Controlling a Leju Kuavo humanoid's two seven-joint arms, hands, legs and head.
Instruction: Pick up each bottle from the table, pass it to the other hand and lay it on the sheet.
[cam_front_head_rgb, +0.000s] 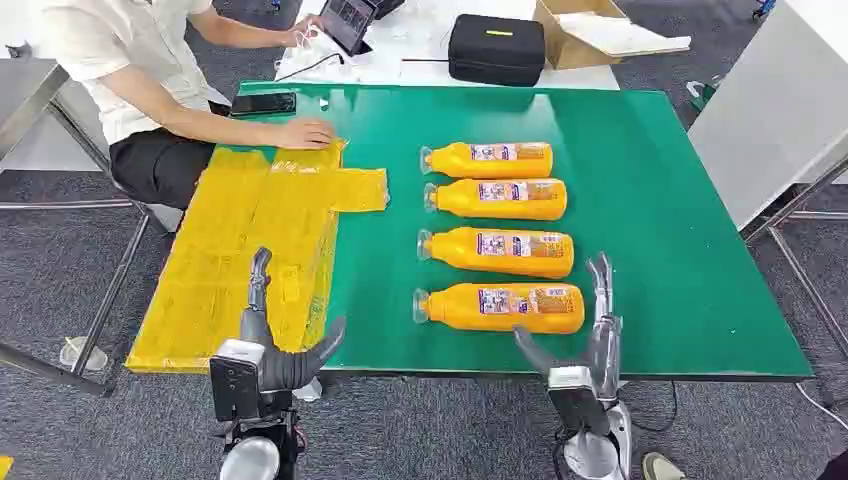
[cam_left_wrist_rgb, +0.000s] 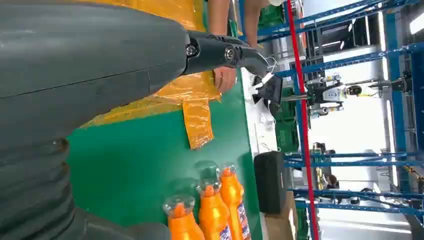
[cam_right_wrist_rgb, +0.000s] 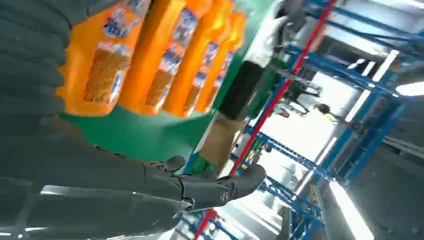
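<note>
Starting point: four bottles (cam_front_head_rgb: 500, 240) on surface (cam_front_head_rgb: 660, 200), none on sheet (cam_front_head_rgb: 250, 230); both hands (cam_front_head_rgb: 275, 350) (cam_front_head_rgb: 585, 345) empty, fingers wide.

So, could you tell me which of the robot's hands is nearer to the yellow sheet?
Left. The left hand hovers at the yellow sheet's near edge; the right hand is across the table, beside the nearest bottle.

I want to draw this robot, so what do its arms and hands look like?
Each hand is grey: the left hand and right hand have a thick grey thumb and long, slim, darker fingers with small round screws showing. A grey ribbed cover sits behind the fingers, like a bendy tube. Just behind each hand is a black boxy block, then a shiny silver rounded arm piece lower down.
</note>
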